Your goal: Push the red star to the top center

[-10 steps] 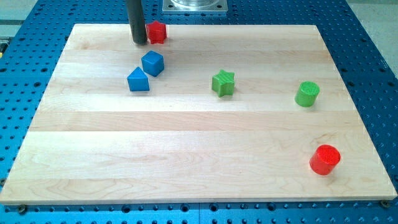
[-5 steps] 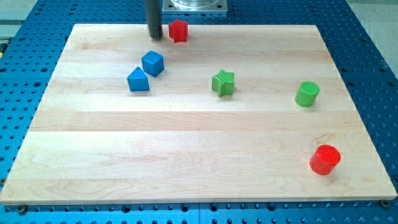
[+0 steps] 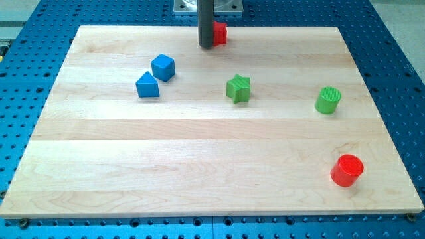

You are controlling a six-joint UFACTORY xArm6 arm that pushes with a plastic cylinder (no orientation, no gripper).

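Observation:
The red star (image 3: 219, 32) sits at the view's top centre of the wooden board (image 3: 199, 172), near its top edge. My dark rod stands right against its left side and hides part of it. My tip (image 3: 206, 46) rests on the board, touching the star's left edge.
A blue cube (image 3: 163, 67) and a blue triangular block (image 3: 147, 85) lie at the upper left. A green star (image 3: 238, 88) is below the tip, near the middle. A green cylinder (image 3: 328, 99) is at the right and a red cylinder (image 3: 347, 170) at the lower right.
My tip has slid to the view's right along the top edge, pushing the red star from the upper left to the top centre. The other blocks have not moved.

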